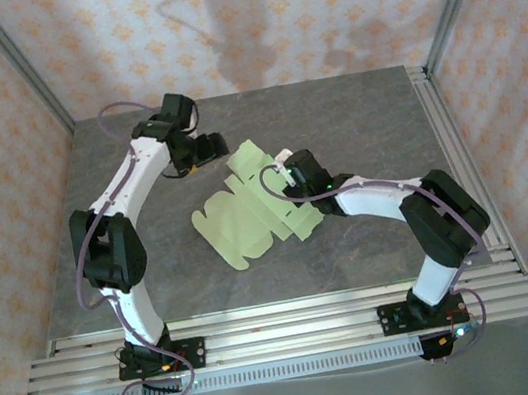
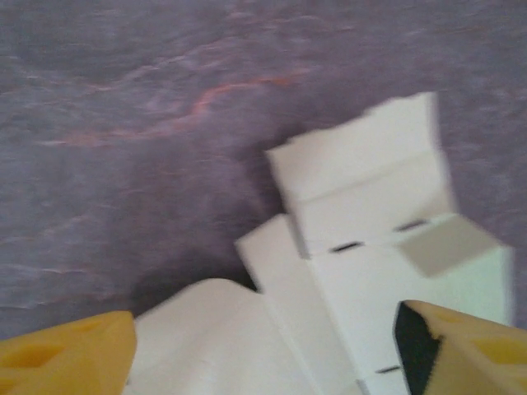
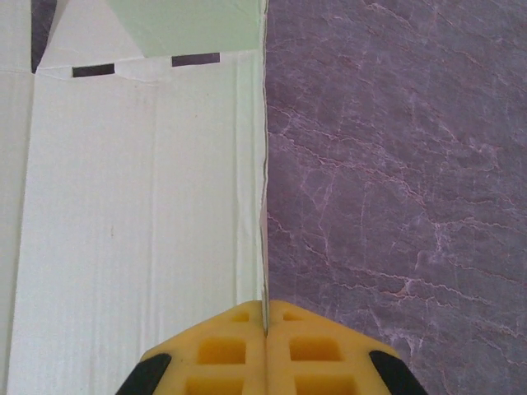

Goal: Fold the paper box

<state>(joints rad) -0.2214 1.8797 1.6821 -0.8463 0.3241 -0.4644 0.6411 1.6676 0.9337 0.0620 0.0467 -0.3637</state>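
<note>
The paper box [image 1: 247, 218] lies mostly flat and unfolded on the grey table, a pale yellow-green die-cut sheet with rounded tabs. My right gripper [image 1: 289, 185] is at the sheet's right side. In the right wrist view its yellow fingertips [image 3: 265, 327] are shut on a thin card edge that stands upright between them, with the pale panel [image 3: 132, 206] to the left. My left gripper [image 1: 209, 154] hovers at the sheet's far flap. In the left wrist view it [image 2: 263, 362] stands open, and the card's flaps and slots [image 2: 362, 206] lie below and ahead of its fingers [image 2: 66, 354].
The table [image 1: 363, 120] has a dark marbled top. Aluminium rails run along the near edge [image 1: 285, 321] and the right side [image 1: 460, 155]. Patterned walls enclose the back and both sides.
</note>
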